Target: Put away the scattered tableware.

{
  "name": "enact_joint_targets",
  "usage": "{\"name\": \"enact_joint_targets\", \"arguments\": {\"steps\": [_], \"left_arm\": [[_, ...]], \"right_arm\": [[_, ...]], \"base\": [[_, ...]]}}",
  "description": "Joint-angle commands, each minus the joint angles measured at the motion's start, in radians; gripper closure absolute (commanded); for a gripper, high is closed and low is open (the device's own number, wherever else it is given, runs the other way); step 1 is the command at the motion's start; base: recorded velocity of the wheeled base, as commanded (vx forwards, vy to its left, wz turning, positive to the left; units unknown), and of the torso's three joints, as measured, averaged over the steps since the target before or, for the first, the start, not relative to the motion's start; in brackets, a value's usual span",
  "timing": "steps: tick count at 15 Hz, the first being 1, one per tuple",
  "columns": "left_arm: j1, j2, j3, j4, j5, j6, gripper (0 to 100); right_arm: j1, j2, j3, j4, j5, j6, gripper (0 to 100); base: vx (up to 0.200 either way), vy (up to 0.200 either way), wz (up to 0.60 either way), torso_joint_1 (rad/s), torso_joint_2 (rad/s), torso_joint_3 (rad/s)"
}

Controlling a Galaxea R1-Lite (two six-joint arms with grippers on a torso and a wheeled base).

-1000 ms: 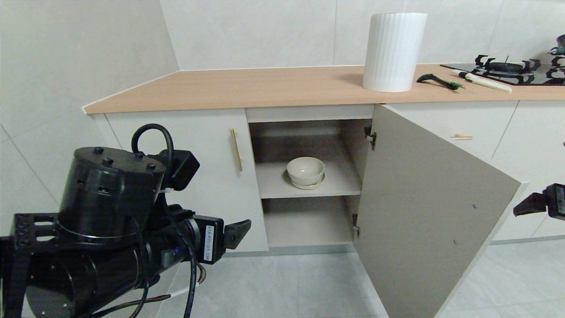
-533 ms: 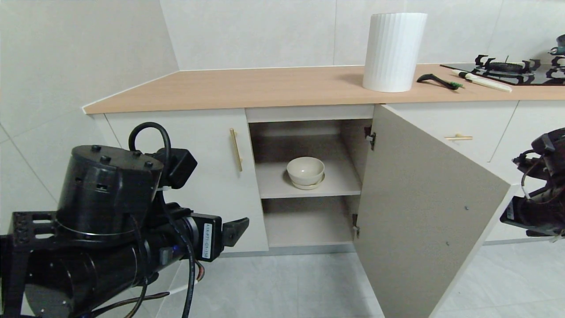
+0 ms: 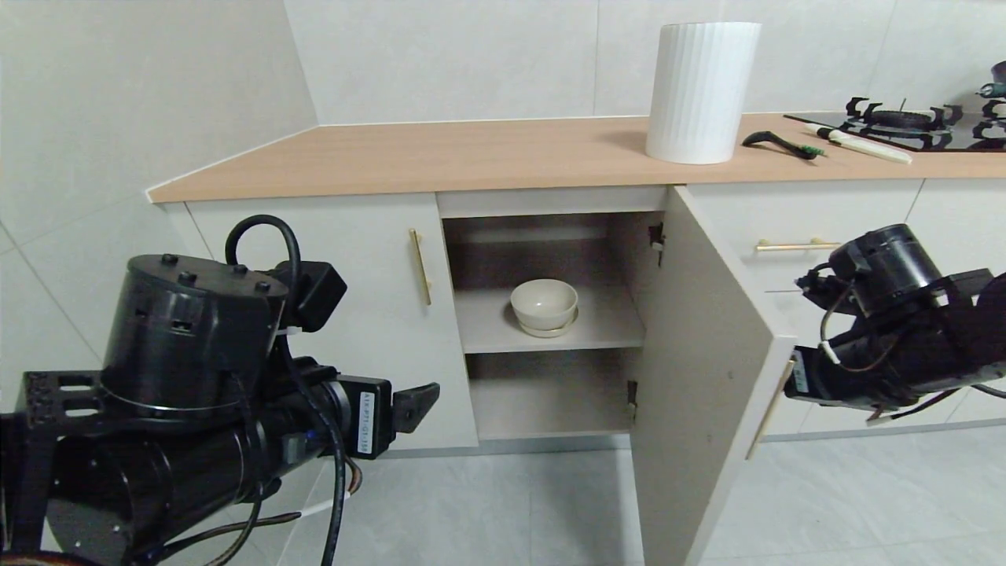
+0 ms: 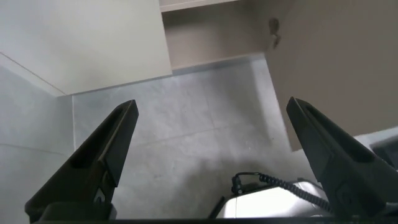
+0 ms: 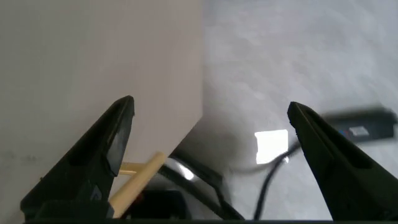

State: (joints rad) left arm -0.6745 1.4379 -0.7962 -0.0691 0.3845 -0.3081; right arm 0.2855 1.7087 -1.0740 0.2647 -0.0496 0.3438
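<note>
Pale tiled walls back a wooden worktop [image 3: 471,157], and under it we see a cabinet [image 3: 550,202] standing open, its door [image 3: 707,369] swung partway out. The bowl [image 3: 544,301] rests on a small plate [image 3: 545,330] on the upper shelf [image 3: 601,324], well above and beyond the left pincer [image 4: 211,106], which hangs low over the floor [image 3: 503,503] with its fingers [image 4: 102,158] spread wide and nothing between them. The small plate is mostly covered by the bowl, so we make out just its rim. From the head, the door's edge hides the tips of the right pincer [image 5: 210,109]; the right wrist camera gives us both fingers [image 5: 99,155] wide apart and empty, the door's free edge running between them and its gold handle [image 5: 140,180] just beside one finger. Whether that finger touches the door panel we cannot tell. Far above the right pincer, on the worktop, stand a white ribbed canister [image 3: 702,90], a black brush [image 3: 778,143] and a white-handled tool [image 3: 860,145], beside a hob [image 3: 904,122] cut off at the picture's edge.
</note>
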Motion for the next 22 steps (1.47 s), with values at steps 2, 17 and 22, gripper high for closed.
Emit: {"name": "enact_joint_targets", "arguments": {"steps": [2, 17, 22], "left_arm": [[0.023, 0.004, -0.006, 0.000, 0.001, 0.001, 0], [0.076, -0.027, -0.018, 0.000, 0.002, 0.060, 0], [0.076, -0.036, -0.018, 0.000, 0.010, 0.058, 0]], "right_arm": [[0.150, 0.103, -0.044, -0.105, -0.010, 0.020, 0], [0.162, 0.506, -0.457, -0.200, -0.108, 0.073, 0], [0.162, 0.522, -0.458, -0.202, -0.113, 0.073, 0]], "base": [[0.000, 0.000, 0.00, 0.000, 0.00, 0.000], [0.000, 0.000, 0.00, 0.000, 0.00, 0.000], [0.000, 0.000, 0.00, 0.000, 0.00, 0.000]]}}
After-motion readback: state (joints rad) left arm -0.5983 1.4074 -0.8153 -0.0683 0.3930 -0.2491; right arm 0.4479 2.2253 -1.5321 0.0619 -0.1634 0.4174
